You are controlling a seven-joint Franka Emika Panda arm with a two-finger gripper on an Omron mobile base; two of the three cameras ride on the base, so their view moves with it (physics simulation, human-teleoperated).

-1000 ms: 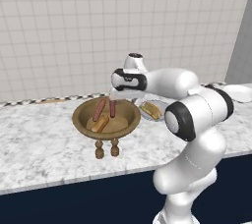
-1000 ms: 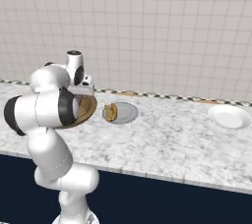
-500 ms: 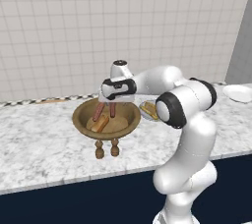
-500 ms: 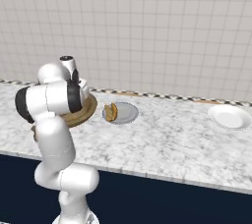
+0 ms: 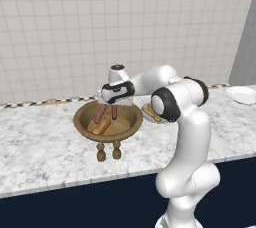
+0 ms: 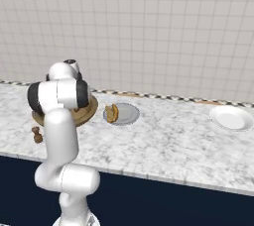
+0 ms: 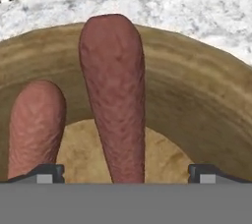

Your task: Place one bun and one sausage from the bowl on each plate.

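Sausages first: in my hand view I see 2 in the bowl [image 7: 206, 100], the left sausage [image 7: 35, 125] off toward 1 fingertip, the middle sausage [image 7: 114, 95] between both tips, its long axis running away from my gripper [image 7: 126, 171]. The claw is fully spread and holds nothing. 1 bun [image 5: 101, 127] lies in the bowl; another sits on the grey plate [image 6: 128, 115]. The white plate [image 6: 232, 118] waits far right on the marble counter [image 6: 168, 145] below a tiled wall [image 6: 149, 27].

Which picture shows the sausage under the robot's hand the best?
The hand view: the sausage stands big and close between the open fingertips, leaning on the bowl wall. The left base view shows it small, partly behind the gripper. In the right base view the arm covers it.
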